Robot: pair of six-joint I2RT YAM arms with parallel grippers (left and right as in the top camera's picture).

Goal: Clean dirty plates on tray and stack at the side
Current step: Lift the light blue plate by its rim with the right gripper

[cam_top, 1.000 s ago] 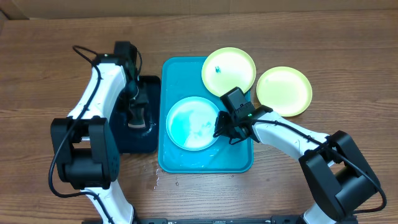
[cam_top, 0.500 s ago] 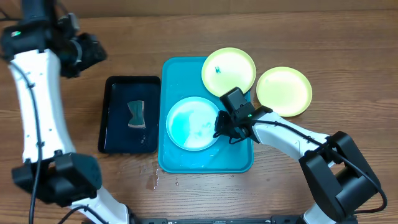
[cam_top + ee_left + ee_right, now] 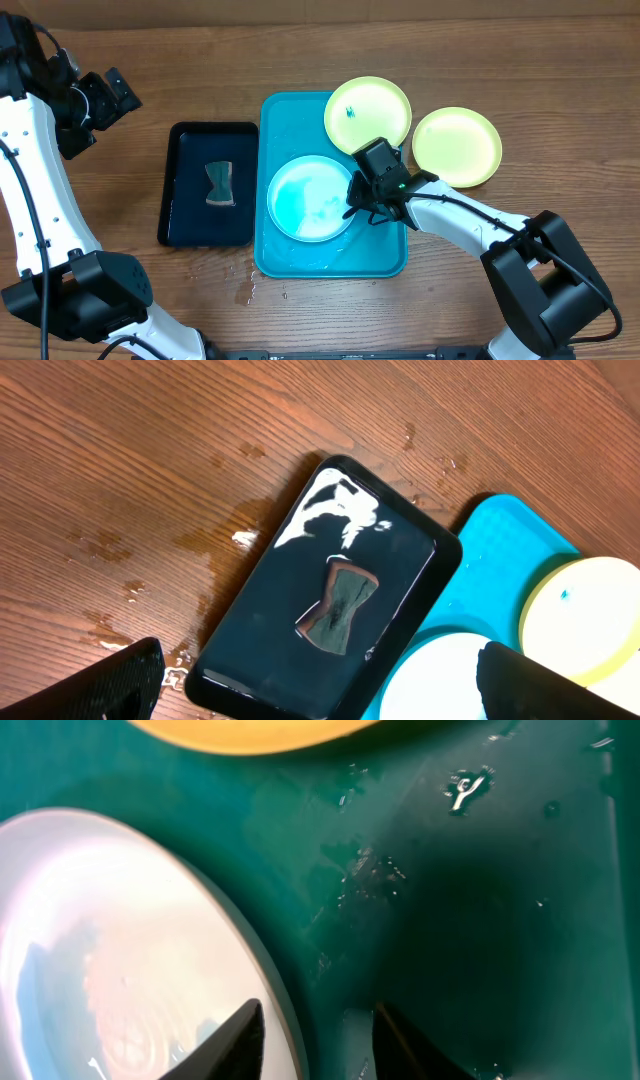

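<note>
A light cyan plate [image 3: 310,197] lies in the bright cyan tray [image 3: 385,255], its centre wet and streaked. My right gripper [image 3: 360,207] is at its right rim. In the right wrist view the gripper [image 3: 315,1042] is open, one finger over the plate [image 3: 120,940], the other over the tray floor [image 3: 460,920], the rim between them. A yellow-green plate [image 3: 368,115] with a small blue smear overlaps the tray's far right corner. A second yellow-green plate [image 3: 457,146] rests on the table to the right. My left gripper [image 3: 100,97] hangs wide open and empty, high at the far left.
A narrow black tray [image 3: 190,215] left of the cyan tray holds a small grey sponge [image 3: 219,185]; from the left wrist both show below, the tray [image 3: 265,645] wet and the sponge [image 3: 340,605] in its middle. Water drops [image 3: 250,290] spot the table by the cyan tray's near left corner.
My left arm rose from the black tray and swung away to the far left, opening and leaving the sponge there. My right gripper's jaws parted at the cyan plate's rim.
</note>
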